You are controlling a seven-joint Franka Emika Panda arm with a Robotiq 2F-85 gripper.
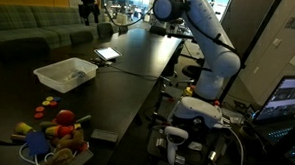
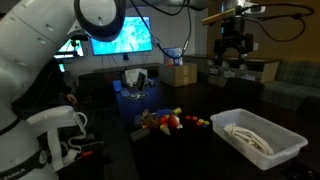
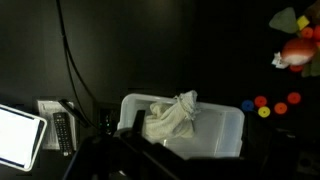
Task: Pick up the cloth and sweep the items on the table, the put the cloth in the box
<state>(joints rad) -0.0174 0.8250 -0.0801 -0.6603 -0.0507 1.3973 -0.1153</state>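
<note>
In the wrist view, a lit tablet (image 3: 20, 135) lies at the far left of the dark desk (image 3: 150, 50), with a dark remote (image 3: 62, 133) just beside it and a thin cable (image 3: 68, 60) running up past both. In the middle sits the white box (image 3: 225, 135), and the cloth (image 3: 172, 118) lies crumpled inside it, one corner poking above the rim. To the right, a few coloured discs (image 3: 270, 105) lie near the box, and a pile of toys (image 3: 295, 50) sits farther off at the edge.

In an exterior view, the white arm (image 2: 40, 40) fills the left, then comes a glowing monitor (image 2: 120, 35), a cardboard box (image 2: 180, 73) behind and the toys (image 2: 165, 121) on the desk. The gripper (image 2: 230, 52) hangs high above the desk, well apart from the white box (image 2: 285, 150) at the right, where the cloth (image 2: 248, 135) rests. Nothing stands between them. Its fingers (image 2: 220, 55) are spread apart, with nothing held between them.

The tablet and monitor screens are too blurred to read.
</note>
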